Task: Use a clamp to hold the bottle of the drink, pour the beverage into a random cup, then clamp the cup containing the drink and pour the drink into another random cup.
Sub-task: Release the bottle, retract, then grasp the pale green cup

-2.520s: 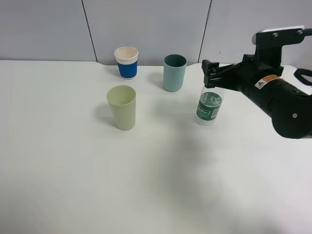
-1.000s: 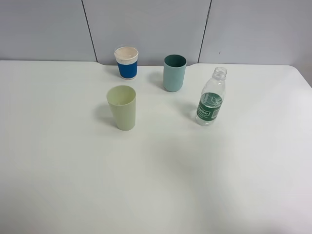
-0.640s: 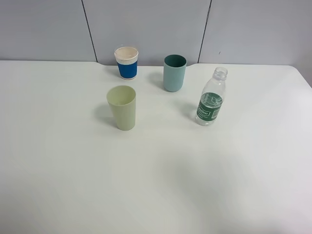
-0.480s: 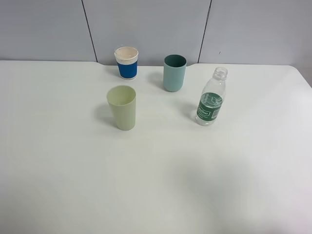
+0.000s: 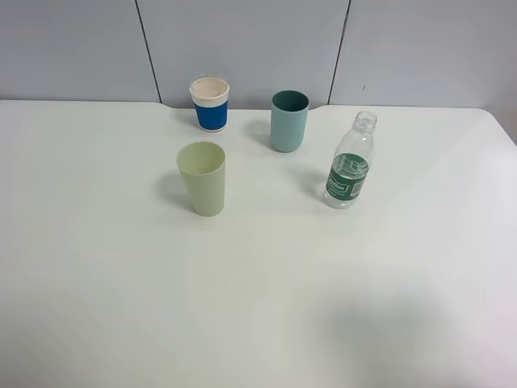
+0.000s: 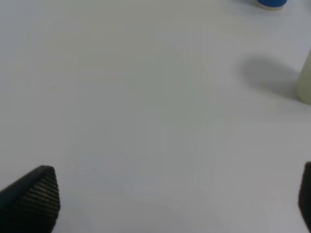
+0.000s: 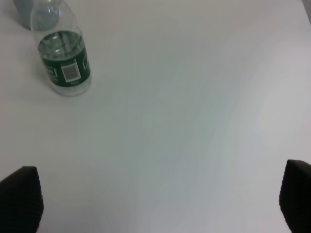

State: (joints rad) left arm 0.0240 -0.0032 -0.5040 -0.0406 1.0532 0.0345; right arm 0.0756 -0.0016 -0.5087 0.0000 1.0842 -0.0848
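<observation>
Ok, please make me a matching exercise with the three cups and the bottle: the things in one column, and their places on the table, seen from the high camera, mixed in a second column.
Things
1. white cup with blue band
2. teal cup
3. yellow-green cup
4. bottle

Places
A. farthest to the right
B. in front of the blue-banded cup
C. back row, left
D. back row, right

Pairs: 1-C, 2-D, 3-B, 4-A

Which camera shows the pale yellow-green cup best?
The exterior high view: the pale yellow-green cup stands whole and upright there. The left wrist view catches only its edge; the right wrist view misses it.
</observation>
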